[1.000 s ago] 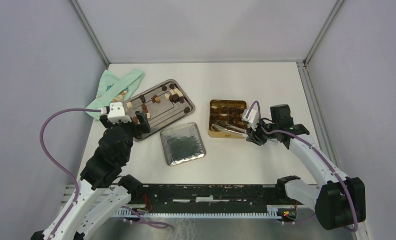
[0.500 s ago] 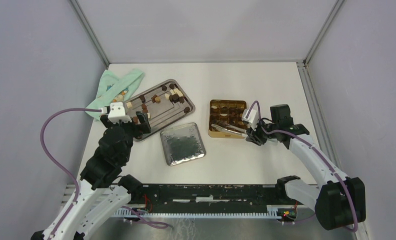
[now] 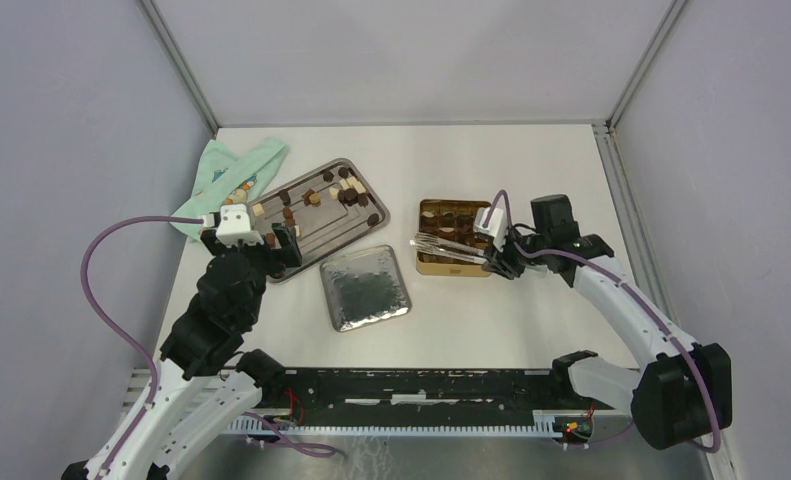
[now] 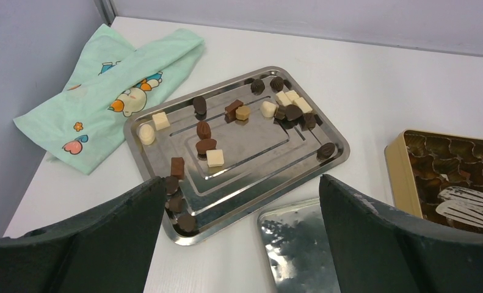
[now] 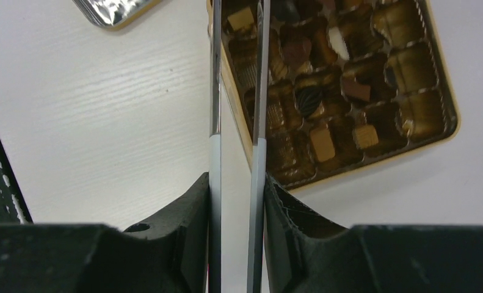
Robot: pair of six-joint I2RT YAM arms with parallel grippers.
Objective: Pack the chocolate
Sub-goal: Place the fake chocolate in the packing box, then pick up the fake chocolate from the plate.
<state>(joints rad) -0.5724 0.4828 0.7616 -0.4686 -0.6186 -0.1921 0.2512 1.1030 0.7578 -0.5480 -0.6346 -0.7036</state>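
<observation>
No lettering, label, brand or number can be read in any view. The only print is on the green cloth (image 4: pixel 104 79) at the table's far left corner: pictures, not words (a cartoon bird in white and orange, a pink heart, a small orange flower). Any finer marks on it are too small to make out.
</observation>
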